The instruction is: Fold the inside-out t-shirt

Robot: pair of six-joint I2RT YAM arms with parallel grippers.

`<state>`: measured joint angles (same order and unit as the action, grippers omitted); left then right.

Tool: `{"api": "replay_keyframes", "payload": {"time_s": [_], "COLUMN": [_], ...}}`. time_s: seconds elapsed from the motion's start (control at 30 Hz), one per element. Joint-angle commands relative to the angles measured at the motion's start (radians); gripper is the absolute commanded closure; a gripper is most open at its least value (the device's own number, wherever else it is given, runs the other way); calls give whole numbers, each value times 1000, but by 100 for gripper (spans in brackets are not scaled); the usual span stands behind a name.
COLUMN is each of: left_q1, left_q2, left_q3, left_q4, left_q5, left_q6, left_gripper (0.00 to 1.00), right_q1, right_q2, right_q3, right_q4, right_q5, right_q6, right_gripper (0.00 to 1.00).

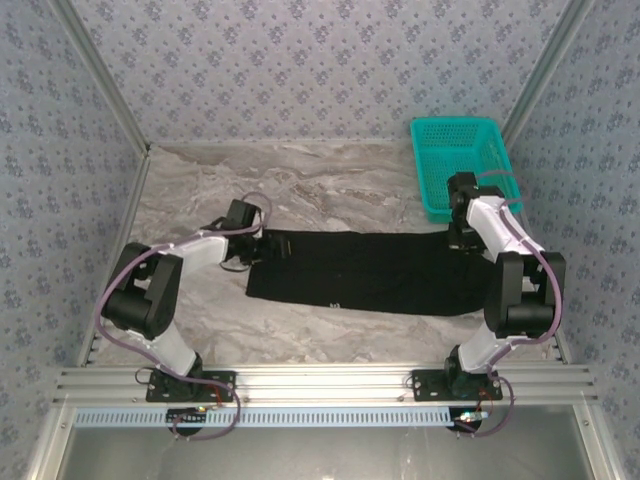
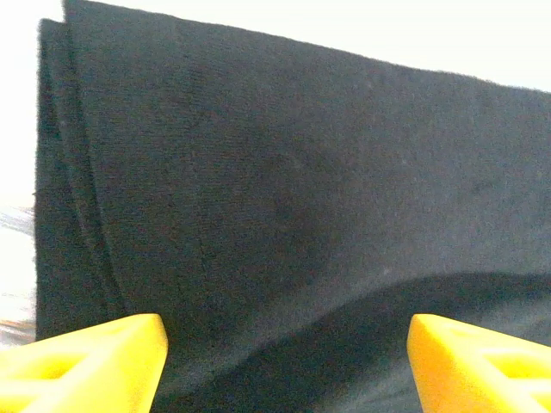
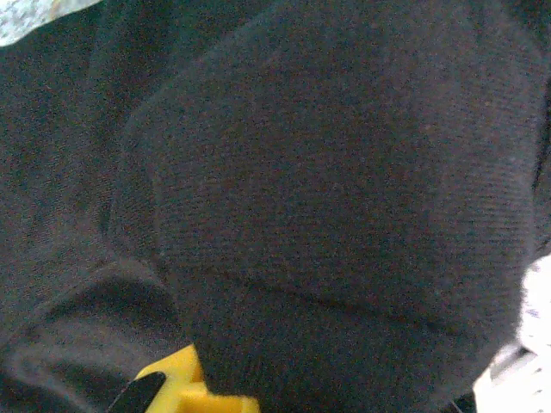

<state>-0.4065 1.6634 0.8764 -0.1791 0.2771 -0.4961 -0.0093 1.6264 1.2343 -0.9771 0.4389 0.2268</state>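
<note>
One black t-shirt [image 1: 360, 272] is seen, laid flat as a long band across the middle of the marble-patterned table [image 1: 300, 185], its long side running from left to right. Two arms are counted, one at each end of the band, and each carries one gripper. The left gripper [image 1: 268, 246] is placed at the left end of the cloth; from the left wrist its two yellow fingertips [image 2: 95, 361] are shown spread wide apart, with nothing clamped between them, and black fabric is spread just ahead of them. At least two stacked layer edges can be made out along the left side of that fabric. The right gripper [image 1: 462, 240] is set at the right end of the band and is closed on the t-shirt: from the right wrist a bulge of black cloth is seen gathered right against the camera, and all but a small part of one yellow finger [image 3: 191, 387] is covered by it. One teal mesh basket [image 1: 452, 123] is stood in the far right corner of the table, apart from the shirt; its near corner is overlapped by the right arm in the top view. One aluminium rail [image 1: 320, 380] is run along the near edge, and both arm bases are bolted to it. The table is enclosed by patterned blue-grey walls [image 1: 300, 60].
</note>
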Motion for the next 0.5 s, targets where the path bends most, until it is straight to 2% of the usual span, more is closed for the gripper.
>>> {"api": "replay_keyframes", "payload": {"time_s": [0.0, 0.2, 0.47], "left_q1": [-72, -193, -233], "left_q2": [-4, -27, -26], "left_q3": [-55, -45, -31], "left_q4": [-88, -81, -65], "left_q5": [34, 39, 48], "left_q6": [-53, -119, -153], "left_gripper": [25, 25, 25], "right_q1": [-8, 37, 121], "right_q2": [12, 40, 74], "right_q3": [60, 119, 157], "right_q4": [-111, -166, -203], "right_q5": [121, 202, 236], "right_q6": [-30, -30, -26], "right_gripper": [100, 100, 100]}}
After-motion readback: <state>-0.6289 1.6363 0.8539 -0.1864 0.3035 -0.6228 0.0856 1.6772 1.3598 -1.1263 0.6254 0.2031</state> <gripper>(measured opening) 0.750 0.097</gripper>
